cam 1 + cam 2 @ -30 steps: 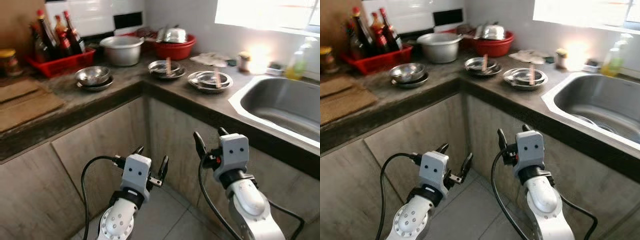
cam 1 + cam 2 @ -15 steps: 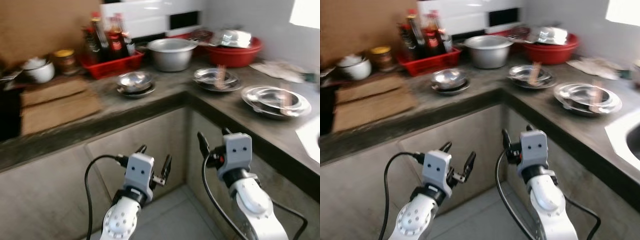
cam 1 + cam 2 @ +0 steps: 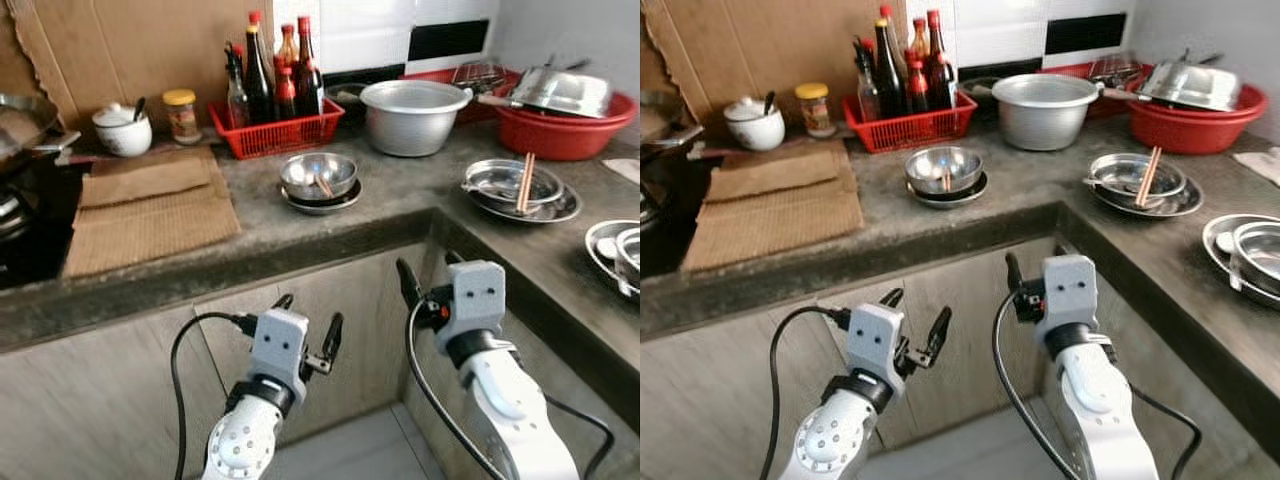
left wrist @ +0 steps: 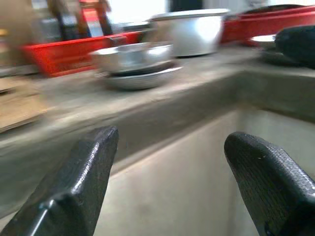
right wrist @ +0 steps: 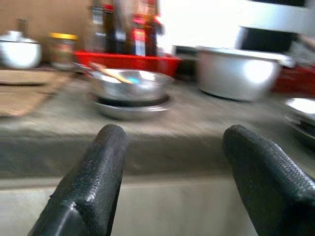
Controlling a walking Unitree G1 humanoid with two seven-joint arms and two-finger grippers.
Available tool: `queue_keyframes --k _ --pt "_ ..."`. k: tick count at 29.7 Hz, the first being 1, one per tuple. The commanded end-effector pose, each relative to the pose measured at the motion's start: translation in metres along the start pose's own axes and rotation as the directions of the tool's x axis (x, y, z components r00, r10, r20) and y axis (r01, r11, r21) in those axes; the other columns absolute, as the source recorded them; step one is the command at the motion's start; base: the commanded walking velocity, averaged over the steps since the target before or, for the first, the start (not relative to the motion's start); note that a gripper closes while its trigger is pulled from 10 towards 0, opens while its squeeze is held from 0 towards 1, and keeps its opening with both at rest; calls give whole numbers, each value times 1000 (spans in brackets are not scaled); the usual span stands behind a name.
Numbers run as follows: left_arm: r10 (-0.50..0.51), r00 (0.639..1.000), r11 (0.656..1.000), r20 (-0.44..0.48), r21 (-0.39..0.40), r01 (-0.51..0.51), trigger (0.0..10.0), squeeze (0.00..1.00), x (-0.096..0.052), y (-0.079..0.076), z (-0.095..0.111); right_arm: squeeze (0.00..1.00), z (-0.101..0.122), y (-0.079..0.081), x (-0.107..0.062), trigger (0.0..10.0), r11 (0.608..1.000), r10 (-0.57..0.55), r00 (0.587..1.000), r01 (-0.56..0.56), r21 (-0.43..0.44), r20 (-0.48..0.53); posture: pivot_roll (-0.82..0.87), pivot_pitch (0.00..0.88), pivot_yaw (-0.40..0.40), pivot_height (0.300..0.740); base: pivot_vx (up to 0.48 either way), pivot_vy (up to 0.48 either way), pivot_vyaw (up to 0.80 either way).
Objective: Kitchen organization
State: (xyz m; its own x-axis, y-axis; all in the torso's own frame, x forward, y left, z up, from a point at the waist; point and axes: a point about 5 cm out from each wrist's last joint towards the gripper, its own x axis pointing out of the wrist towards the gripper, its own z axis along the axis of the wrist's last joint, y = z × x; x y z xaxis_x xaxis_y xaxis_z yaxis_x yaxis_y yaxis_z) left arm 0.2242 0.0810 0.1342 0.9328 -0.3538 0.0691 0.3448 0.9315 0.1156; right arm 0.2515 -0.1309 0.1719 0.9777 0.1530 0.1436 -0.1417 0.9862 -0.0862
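A steel bowl [image 3: 319, 176] holding a spoon rests on a plate near the counter's inner corner. To its right lies a steel dish with chopsticks [image 3: 516, 187] across it. More stacked steel dishes [image 3: 617, 250] sit at the right edge. Both grippers are held just above counter height, in front of the counter edge. My left gripper [image 3: 308, 312] is open and holds nothing. So is my right gripper [image 3: 426, 265], which sits just in front of the corner. The left wrist view shows its open gripper [image 4: 172, 147] facing the bowl [image 4: 132, 56]. The right wrist view shows the same from my right gripper [image 5: 172, 147], level with the bowl [image 5: 129, 86].
Behind stand a silver pot [image 3: 412, 115], a red basin [image 3: 562, 125] with a lid, a red basket of bottles [image 3: 275, 125], a jar [image 3: 181, 113] and a white lidded pot [image 3: 122, 131]. Brown mats [image 3: 145, 205] lie left of the bowl, beside a stove [image 3: 20, 230].
The camera has swung left: the sink and window have gone from view, and the mats, stove and cardboard wall have come in. Both grippers keep their open pose in front of the counter.
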Motion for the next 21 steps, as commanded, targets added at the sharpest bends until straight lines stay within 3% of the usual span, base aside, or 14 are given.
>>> queue_keyframes --k 1,4,17,18,19,20,21 --pt "22 1000 1000 -15 11 -21 10000 0 -2 6 -2 0 5 8 3 10000 1000 31 999 -31 4 26 43 29 -27 740 304 0 800" --pt "22 1000 1000 -14 11 -22 10000 0 -2 6 -2 0 5 7 5 10000 1000 28 999 -29 8 27 42 29 -28 740 304 0 800" --pt "29 999 1000 -24 -5 -29 10000 0 -4 5 -3 0 9 -4 12 10000 1000 6 999 -5 -2 44 46 28 -30 740 40 0 0" --pt "29 999 1000 -25 -6 -29 10000 0 -4 5 -4 843 9 -4 12 10000 1000 13 999 -13 0 47 46 28 -30 740 0 0 0" --pt "29 999 1000 -25 -6 -29 10000 0 -4 5 -4 843 9 -4 12 10000 1000 13 999 -13 0 47 46 28 -30 740 0 0 0" --pt "29 999 1000 -24 -6 -29 10000 0 -4 5 -4 1000 9 -4 13 10000 1000 19 999 -19 -1 49 46 28 -30 740 0 0 0" --pt "27 999 1000 -24 -6 -27 10000 0 -4 5 -3 1000 9 -3 13 10000 1000 28 998 -28 0 49 45 26 -31 740 0 0 0"
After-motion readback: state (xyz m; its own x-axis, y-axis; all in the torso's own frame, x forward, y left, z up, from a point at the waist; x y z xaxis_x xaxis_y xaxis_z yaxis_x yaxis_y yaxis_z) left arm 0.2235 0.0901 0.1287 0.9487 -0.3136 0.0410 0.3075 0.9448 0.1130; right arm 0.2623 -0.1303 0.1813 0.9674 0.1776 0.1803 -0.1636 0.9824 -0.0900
